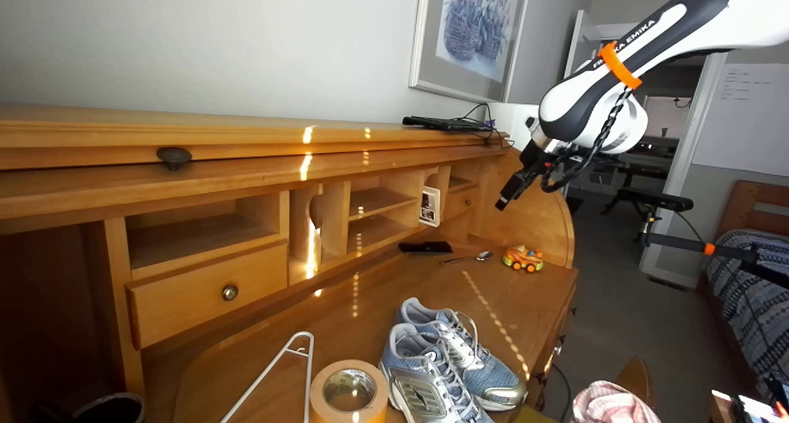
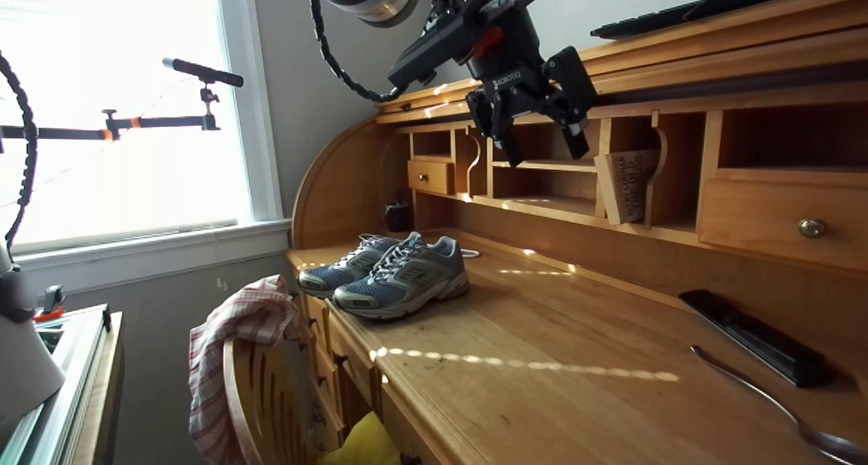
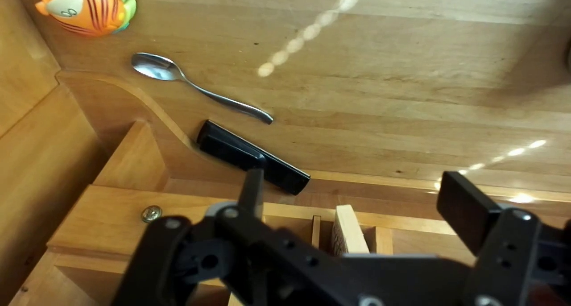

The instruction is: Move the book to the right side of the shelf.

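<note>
The book (image 2: 627,186) stands in a pigeonhole of the shelf (image 2: 681,180), slightly tilted, its front sticking out past the edge. It also shows in an exterior view (image 1: 430,206). In the wrist view the book's pale edge (image 3: 351,230) stands between a thin divider (image 3: 316,230) and a thicker one (image 3: 384,240), with its lower part hidden by my gripper. My gripper (image 2: 544,150) is open and empty, in the air before the hutch. In the wrist view its fingers (image 3: 352,185) are wide apart, one on either side of the book, not touching it.
A black slab-like object (image 3: 281,174), a spoon (image 3: 223,100) and a toy car (image 1: 523,259) lie on the desk. Grey-blue sneakers (image 2: 407,275), a tape roll (image 1: 322,389) and a white hanger (image 1: 265,373) are farther along. A dark flat device (image 1: 447,123) lies on top of the hutch.
</note>
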Robot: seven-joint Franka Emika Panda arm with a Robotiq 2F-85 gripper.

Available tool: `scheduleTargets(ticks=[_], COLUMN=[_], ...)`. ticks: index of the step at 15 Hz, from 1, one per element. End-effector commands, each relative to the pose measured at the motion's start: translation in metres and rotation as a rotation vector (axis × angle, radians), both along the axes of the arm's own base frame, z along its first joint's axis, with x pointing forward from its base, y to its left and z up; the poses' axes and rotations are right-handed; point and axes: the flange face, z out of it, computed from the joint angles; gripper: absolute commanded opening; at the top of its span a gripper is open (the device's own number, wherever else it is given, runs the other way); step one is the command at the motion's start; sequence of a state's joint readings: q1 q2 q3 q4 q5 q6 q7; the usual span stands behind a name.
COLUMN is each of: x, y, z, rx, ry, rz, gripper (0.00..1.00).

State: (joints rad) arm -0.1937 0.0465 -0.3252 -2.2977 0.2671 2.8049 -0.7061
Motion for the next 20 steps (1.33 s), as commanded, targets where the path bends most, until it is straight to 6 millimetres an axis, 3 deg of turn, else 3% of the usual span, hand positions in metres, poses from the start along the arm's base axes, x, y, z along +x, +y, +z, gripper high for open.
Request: scheduleTargets(ticks=[1, 9, 16, 20], x=[0.0, 0.006, 0.019, 0.03], y=[0.0, -0.001, -0.014, -0.022], z=[0.001, 0.008, -0.007, -0.027], rx=[-0.001, 0.056, 0.1, 0.106], ry=[-0.003, -0.074, -0.116, -0.106], rz=[0.0, 0.089, 0.144, 0.165], gripper=[1.0, 1.0, 1.0, 1.0])
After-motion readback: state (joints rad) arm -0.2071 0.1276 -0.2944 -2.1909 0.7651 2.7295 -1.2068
